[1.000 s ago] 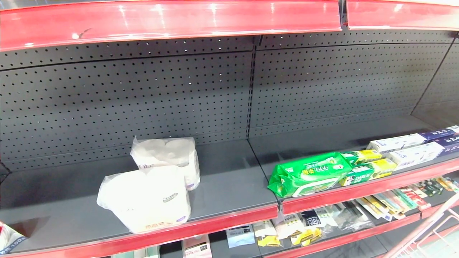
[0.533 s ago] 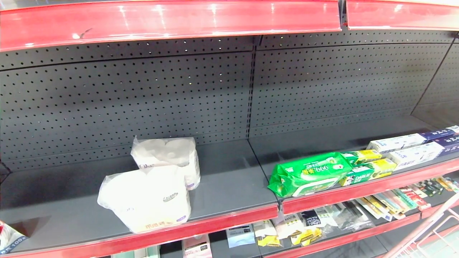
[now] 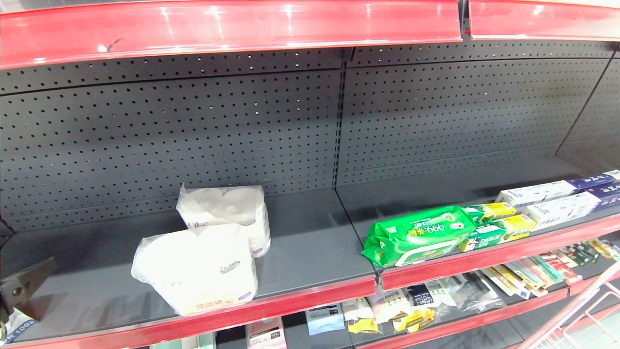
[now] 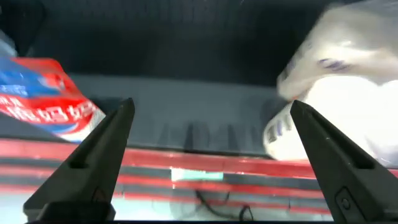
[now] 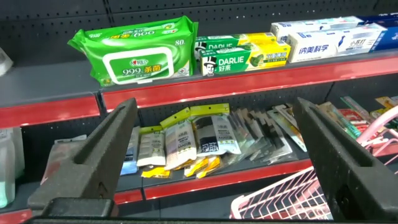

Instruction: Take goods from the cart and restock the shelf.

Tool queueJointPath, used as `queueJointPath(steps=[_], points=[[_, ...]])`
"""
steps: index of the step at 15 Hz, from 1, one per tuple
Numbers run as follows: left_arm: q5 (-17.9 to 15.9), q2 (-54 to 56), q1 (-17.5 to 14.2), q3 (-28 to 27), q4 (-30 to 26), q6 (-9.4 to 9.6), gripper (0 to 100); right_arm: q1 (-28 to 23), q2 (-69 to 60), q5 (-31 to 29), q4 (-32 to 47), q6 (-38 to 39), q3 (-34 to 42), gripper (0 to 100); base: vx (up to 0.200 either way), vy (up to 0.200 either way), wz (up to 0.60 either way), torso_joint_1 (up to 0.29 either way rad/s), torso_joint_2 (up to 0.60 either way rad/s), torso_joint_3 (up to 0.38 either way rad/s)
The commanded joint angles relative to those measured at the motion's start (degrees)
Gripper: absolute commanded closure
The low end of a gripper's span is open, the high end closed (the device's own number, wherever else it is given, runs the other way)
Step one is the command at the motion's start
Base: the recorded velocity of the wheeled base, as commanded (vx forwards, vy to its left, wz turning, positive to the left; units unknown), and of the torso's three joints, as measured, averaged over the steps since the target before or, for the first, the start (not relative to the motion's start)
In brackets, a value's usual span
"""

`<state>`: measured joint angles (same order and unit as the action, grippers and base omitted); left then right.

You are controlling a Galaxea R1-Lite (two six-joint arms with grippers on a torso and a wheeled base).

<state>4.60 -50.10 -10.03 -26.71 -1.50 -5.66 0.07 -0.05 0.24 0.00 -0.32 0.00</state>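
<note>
Two grippers, both empty. Left gripper (image 4: 211,104) jaws apart, at shelf (image 3: 310,242) lip, near front tissue pack (image 3: 196,269) sitting on edge. Right gripper (image 5: 216,102) jaws apart, cart (image 5: 280,199) close by, low at right. Risk: left finger nudges pack off lip; right finger snags cart wire.

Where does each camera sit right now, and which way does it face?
Head view: on the head, looking forward-down at the shelf; left pincer at left edge.
Left wrist view: on that wrist, facing the shelf lip; open left pincer ahead.
Right wrist view: on that wrist, facing the green wipes pack; open right pincer ahead.
Head and right wrist views share the wipes pack.
</note>
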Motion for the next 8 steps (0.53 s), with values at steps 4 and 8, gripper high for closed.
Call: queueJointPath(steps=[4,8], points=[[-3.0,-11.0,-3.2,0.1,0.1,-0.06,0,0.0,0.1,0.0,0.0,0.0,0.0,0,0.0,0.0,0.0,0.0,0.0,0.0],[-2.8,-18.9,-3.3,-0.2,0.2,0.12,0,0.0,0.0,0.0,0.0,0.0,0.0,0,0.0,0.0,0.0,0.0,0.0,0.0]])
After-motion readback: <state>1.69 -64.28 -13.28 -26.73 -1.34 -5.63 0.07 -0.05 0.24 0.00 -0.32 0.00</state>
